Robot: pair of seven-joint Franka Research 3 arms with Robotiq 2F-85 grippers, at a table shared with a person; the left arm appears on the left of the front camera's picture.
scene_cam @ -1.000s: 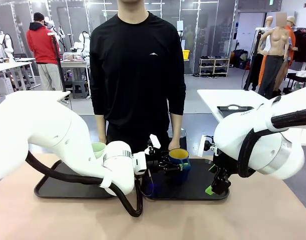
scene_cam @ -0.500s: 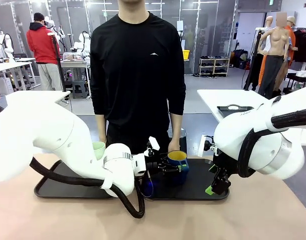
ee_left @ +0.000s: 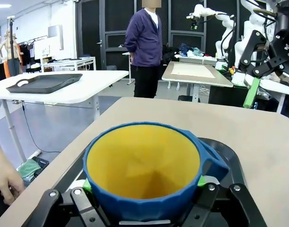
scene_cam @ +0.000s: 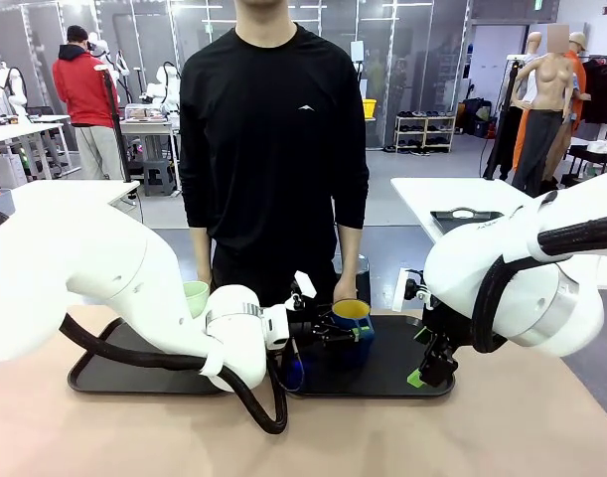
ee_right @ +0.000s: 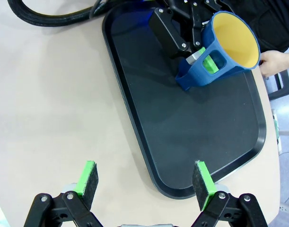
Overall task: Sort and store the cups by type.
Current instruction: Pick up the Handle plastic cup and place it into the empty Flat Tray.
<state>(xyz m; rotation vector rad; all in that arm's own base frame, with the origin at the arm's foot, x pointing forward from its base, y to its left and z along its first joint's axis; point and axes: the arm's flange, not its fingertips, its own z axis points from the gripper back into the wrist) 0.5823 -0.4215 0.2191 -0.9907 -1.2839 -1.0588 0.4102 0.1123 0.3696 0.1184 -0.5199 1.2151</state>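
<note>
Sitting on the right-hand black tray (scene_cam: 382, 373), the dark blue mug (scene_cam: 352, 320) with its yellow inside, flanked by the left claw (scene_cam: 335, 329), whose green pads (ee_left: 201, 180) are lying against the mug's sides in the left wrist view, though whether gripping or already released cannot be told. Hanging spread and empty above that tray's near edge, the right claw (ee_right: 145, 178). Peeking out behind the left arm over the left tray (scene_cam: 109, 375), the pale mint-green tumbler (scene_cam: 196, 296), mostly hidden.

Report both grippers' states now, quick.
Left gripper: around the blue mug on the black tray, green pads at its sides; grip or release cannot be told.
Right gripper: open, holding nothing.
</note>
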